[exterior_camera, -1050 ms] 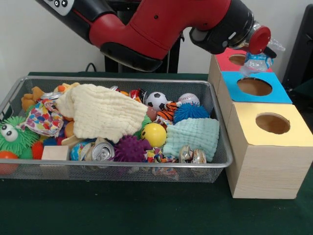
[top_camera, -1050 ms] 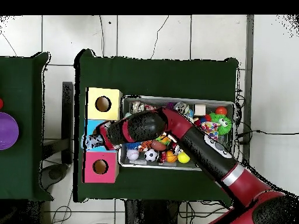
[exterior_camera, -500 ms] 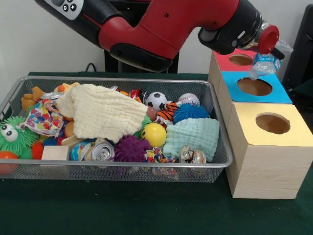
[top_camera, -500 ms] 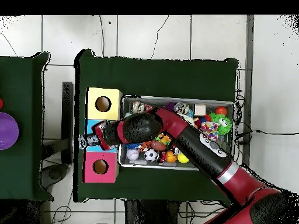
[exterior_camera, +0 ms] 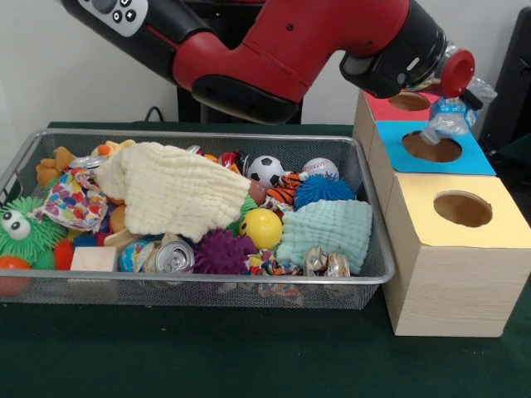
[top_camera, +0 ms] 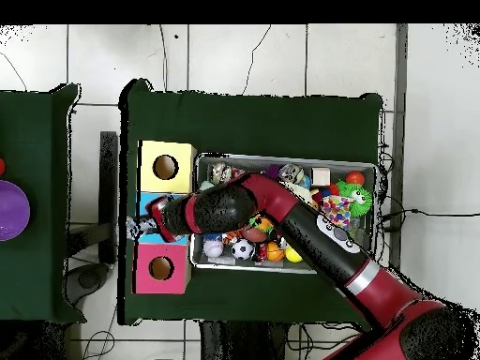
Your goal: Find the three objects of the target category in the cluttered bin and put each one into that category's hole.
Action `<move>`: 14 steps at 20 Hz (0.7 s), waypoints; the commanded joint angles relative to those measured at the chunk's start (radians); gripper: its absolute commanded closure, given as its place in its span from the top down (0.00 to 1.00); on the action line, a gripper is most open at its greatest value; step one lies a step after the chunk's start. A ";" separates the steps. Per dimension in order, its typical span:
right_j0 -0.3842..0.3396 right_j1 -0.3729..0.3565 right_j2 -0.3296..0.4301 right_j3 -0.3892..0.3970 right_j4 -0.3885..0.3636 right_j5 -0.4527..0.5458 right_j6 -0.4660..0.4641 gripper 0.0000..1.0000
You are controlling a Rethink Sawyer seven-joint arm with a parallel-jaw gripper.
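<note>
**Bottle Over the Blue Box**

The wire bin (exterior_camera: 33,157) on the table (exterior_camera: 207,356) is full of toys, balls and cloths. To its right, the fingers (exterior_camera: 458,93) are clamped on a crushed plastic bottle (exterior_camera: 445,121), held just above the blue box's hole (exterior_camera: 431,147).

Red glossy arm (exterior_camera: 307,41), black joint sections, grey button panel (exterior_camera: 116,10), silver band near base.
</note>
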 commanded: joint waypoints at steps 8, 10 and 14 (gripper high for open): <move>-0.028 0.056 -0.024 -0.129 -0.083 -0.024 -0.293 0.00; -0.022 0.039 -0.029 -0.136 -0.107 -0.029 -0.297 1.00; -0.033 0.049 -0.007 -0.143 -0.102 -0.033 -0.317 1.00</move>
